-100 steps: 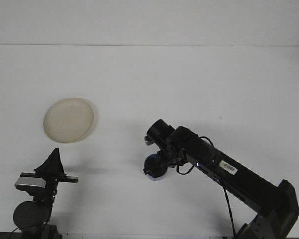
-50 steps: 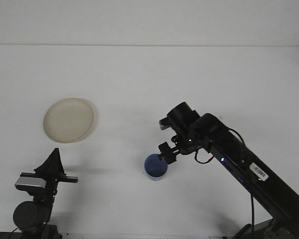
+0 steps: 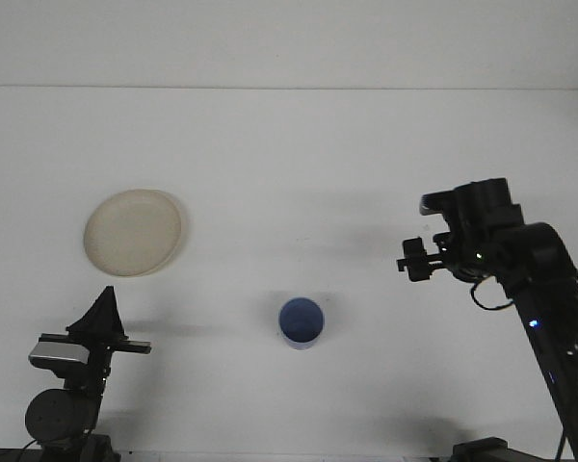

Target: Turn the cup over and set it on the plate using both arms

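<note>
A white table (image 3: 289, 154) filled the front view, seen from above and slightly behind the robot. Near the middle of the lower half stood a small blue cup (image 3: 301, 321), upright with its open mouth facing up, so the dark blue inside was visible. Nothing touched the cup; it sat alone on the bare surface.

Up and to the left of the cup, well apart from it, lay a round cream-coloured plate (image 3: 133, 231), flat on the table with nothing on it.

The right arm (image 3: 539, 289) reached in from the lower right corner, black and jointed, with a small blue light on its lower section. Its right gripper (image 3: 411, 262) pointed left toward the middle of the table, well to the right of the cup and a little higher in the picture. It held nothing. From this angle the fingers appeared as a dark, short cluster (too small and shadowed to judge the gap), so I could not tell how far apart they stood.

The left gripper (image 3: 103, 306) sat at the lower left, below the plate and well away from the cup. Its dark fingers rose to a narrow point with their tips together, and it gripped nothing. A grey block sat beneath it on the arm's round base.
</note>
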Controlling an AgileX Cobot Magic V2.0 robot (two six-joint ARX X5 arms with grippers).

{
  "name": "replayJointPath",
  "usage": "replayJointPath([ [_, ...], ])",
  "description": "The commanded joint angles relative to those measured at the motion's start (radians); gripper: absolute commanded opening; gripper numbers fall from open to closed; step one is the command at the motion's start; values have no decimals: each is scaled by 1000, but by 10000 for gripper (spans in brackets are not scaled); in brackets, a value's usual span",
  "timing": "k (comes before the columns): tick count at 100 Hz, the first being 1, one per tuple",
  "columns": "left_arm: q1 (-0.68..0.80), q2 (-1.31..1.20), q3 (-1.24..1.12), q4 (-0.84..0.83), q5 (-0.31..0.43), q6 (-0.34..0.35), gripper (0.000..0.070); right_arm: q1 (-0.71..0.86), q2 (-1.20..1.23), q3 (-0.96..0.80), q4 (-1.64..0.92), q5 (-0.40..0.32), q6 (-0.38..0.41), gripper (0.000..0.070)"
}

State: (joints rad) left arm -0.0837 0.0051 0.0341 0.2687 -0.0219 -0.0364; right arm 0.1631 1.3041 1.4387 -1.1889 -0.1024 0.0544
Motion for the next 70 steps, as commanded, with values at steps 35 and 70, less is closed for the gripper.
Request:
replayJointPath([
  [35, -2, -2, -20, 10, -1, -1, 11, -98, -471, -439, 364, -2, 1, 468],
  [70, -2, -2, -20, 10, -1, -1, 11, -98, -810, -809, 747, -3, -4, 467],
])
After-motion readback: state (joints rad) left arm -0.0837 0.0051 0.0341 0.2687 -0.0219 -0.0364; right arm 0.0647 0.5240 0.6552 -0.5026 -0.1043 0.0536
